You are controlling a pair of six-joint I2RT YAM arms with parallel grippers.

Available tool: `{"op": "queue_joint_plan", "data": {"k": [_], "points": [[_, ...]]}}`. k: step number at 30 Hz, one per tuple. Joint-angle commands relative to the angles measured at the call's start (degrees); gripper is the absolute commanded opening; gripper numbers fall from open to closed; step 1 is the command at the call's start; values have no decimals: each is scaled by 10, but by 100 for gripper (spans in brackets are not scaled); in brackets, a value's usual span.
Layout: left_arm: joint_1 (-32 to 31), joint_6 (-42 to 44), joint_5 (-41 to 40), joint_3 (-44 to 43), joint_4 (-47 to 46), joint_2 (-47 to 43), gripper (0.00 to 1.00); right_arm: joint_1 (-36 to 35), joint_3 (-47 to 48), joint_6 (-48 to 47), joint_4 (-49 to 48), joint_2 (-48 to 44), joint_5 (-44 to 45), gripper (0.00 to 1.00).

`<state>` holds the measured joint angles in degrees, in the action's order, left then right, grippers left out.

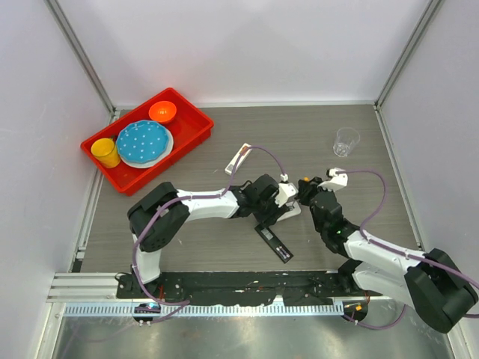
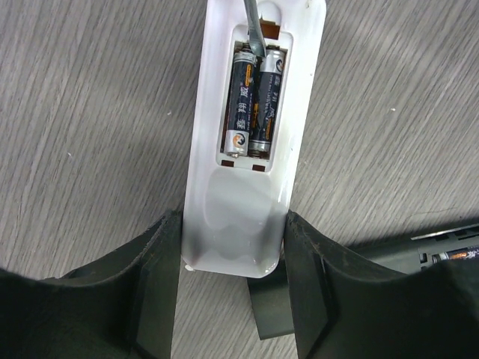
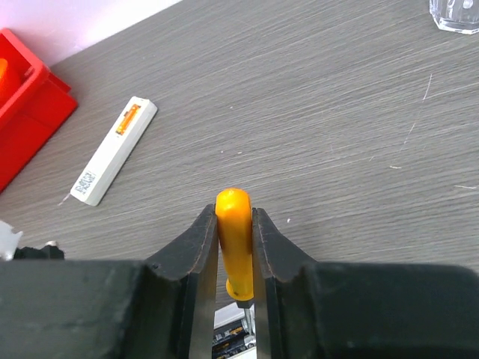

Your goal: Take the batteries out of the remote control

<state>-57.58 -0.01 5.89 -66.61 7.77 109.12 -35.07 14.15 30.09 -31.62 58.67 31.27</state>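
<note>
Holding the white remote control (image 2: 238,209) by its two long edges, my left end effector (image 2: 233,254) is pinching it near one end, with one finger pressing on each side. The remote is facing back side up and its battery compartment is standing open. The batteries (image 2: 252,101) are sitting in this compartment, two of them side by side, dark with orange bands. The metal shaft (image 2: 253,30) of a screwdriver is reaching into the far end of the compartment and its tip is touching between the two batteries.

My right end effector (image 3: 234,217) is pressing together on the orange screwdriver handle (image 3: 235,254), and the rounded end of the handle is sticking out past the fingertips.

A black remote control (image 1: 274,244) is lying on the grey worktop (image 1: 299,134) just beside and partly under my left end effector. A long white piece (image 3: 114,151) with an orange mark is lying further away, apart from both arms. A clear plastic cup (image 1: 346,140) is standing near the far right corner. At the far left a red tray (image 1: 196,120) is carrying a blue dotted plate (image 1: 142,140), an orange bowl (image 1: 162,112) and a yellow cup (image 1: 105,152).
</note>
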Motion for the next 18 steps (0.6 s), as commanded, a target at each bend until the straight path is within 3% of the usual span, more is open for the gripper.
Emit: {"op": "queue_joint_plan", "data": {"k": [1,6,18], "points": [[-9,-20,35,8,-7,-10,0,-12,-6,103,-57,-55,-72,1],[-9,-22,34,7,-9,-11,0,-12,-6,104,-35,-102,-64,1],[-9,-25,18,14,-14,-18,0,-12,6,85,-25,-72,-58,1]]}}
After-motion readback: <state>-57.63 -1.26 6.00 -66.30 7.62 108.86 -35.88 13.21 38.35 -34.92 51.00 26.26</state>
